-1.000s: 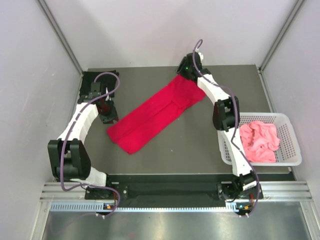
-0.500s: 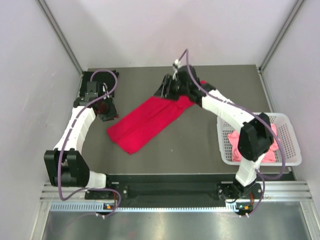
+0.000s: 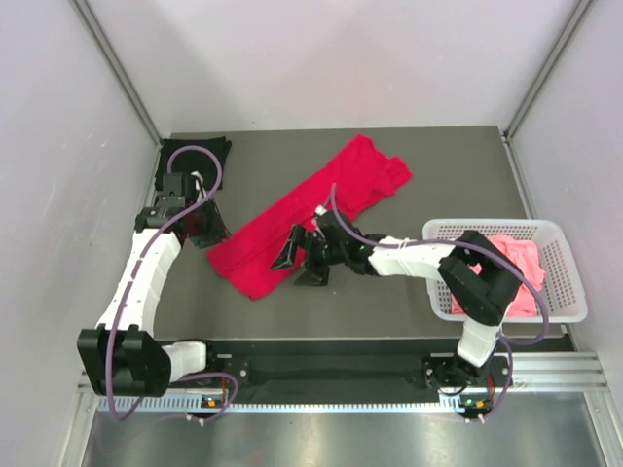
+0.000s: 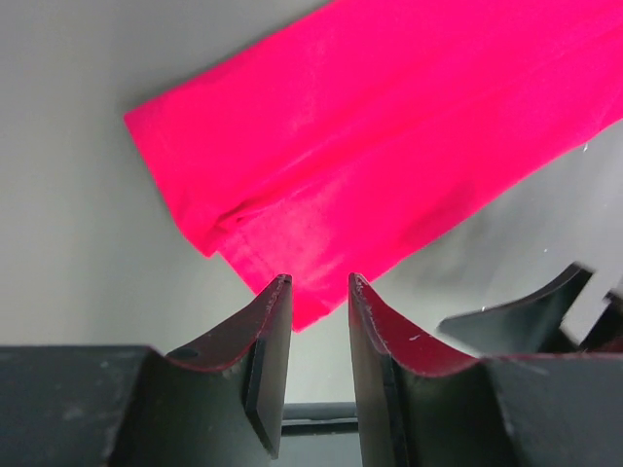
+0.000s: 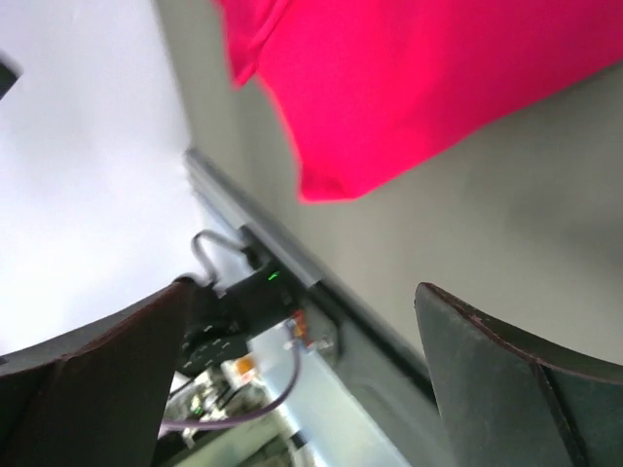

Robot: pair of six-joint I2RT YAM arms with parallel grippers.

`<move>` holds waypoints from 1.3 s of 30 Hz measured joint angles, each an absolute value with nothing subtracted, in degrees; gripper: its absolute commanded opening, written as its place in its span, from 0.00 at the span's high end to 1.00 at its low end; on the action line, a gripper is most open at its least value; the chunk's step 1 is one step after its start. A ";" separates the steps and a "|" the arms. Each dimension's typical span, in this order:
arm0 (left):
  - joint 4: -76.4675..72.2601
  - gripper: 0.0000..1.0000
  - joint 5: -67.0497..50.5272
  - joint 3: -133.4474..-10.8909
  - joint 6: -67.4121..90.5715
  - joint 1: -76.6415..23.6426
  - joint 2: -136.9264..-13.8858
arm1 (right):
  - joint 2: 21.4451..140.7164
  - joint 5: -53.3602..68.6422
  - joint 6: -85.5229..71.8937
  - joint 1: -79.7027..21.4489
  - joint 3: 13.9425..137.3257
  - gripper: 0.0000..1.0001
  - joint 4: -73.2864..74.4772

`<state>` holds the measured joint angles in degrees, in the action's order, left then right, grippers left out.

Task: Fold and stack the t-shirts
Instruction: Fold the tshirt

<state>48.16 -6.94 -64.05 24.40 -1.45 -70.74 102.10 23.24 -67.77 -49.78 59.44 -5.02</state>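
The red t-shirt (image 3: 321, 204) lies flat on the desk (image 3: 448, 195). It is folded into a long strip. The strip runs slantwise, from the near left up to the far right, where a sleeve sticks out.

The left pincer (image 3: 204, 222) is just beside the near left end of the red t-shirt. In the left wrist view the left pincer (image 4: 313, 282) is above the desk, and the corner of the red t-shirt (image 4: 389, 136) is in front of it. Its two fingers (image 4: 273, 331) are almost together, with only a thin gap. Nothing is between them.

The right pincer (image 3: 297, 265) is in the middle of the desk, by the near edge of the red strip. In the right wrist view the right pincer (image 5: 304, 292) is wide open, with one finger on each side of the picture. It holds nothing. A corner of the red t-shirt (image 5: 409, 88) shows past it, a bit blurry.

The black t-shirt (image 3: 214, 151) is in the far left corner of the desk, behind the left arm.

The pink t-shirt (image 3: 521, 263) is bunched up inside the white basket (image 3: 565, 297). The basket is at the right side of the desk. The bend of the right arm hides part of it.
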 measured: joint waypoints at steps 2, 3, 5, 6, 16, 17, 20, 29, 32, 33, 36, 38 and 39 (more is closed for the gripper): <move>48.60 0.65 -6.83 -63.18 24.80 -1.52 -69.67 | 102.26 22.57 -70.65 -52.36 59.33 0.00 -7.70; 48.88 0.65 -6.81 -62.96 24.99 -1.52 -69.19 | 102.37 22.20 -71.96 -53.56 59.33 0.00 -9.13; 49.34 0.65 -6.79 -62.78 25.17 -1.52 -68.45 | 102.83 21.34 -74.26 -55.46 59.31 0.00 -11.49; 49.58 0.65 -6.76 -62.76 25.19 -1.54 -68.07 | 103.00 20.80 -75.16 -56.03 59.20 0.00 -12.10; 49.80 0.65 -5.91 -60.47 25.15 -1.56 -64.31 | 100.92 11.46 -70.43 -58.30 56.42 0.00 -8.01; 49.74 0.65 -5.85 -60.14 25.15 -1.56 -64.20 | 99.81 11.38 -69.28 -58.33 55.86 0.00 -8.01; 49.60 0.65 -5.52 -59.22 25.17 -1.56 -64.20 | 96.09 11.70 -68.69 -58.35 51.09 0.00 -12.03; 49.58 0.65 -4.08 -58.76 24.82 -1.56 -63.96 | 95.18 10.50 -63.13 -56.62 47.72 0.00 -7.79; 49.65 0.65 -3.11 -58.76 24.27 -1.56 -63.35 | 94.94 7.22 -57.49 -57.19 55.94 0.00 0.01; 49.65 0.65 -2.87 -58.76 24.12 -1.56 -63.05 | 94.13 6.26 -56.53 -57.34 56.58 0.00 -0.51; 49.65 0.65 -2.46 -58.72 23.90 -1.56 -62.06 | 89.01 4.58 -56.95 -56.97 51.62 0.00 -2.85; 49.43 0.65 -2.44 -58.28 23.83 -1.56 -61.36 | 84.75 4.34 -58.37 -55.96 45.50 0.00 -4.54; 49.41 0.65 -2.46 -57.93 23.81 -1.56 -61.08 | 83.55 4.34 -58.81 -55.20 43.29 0.00 -4.86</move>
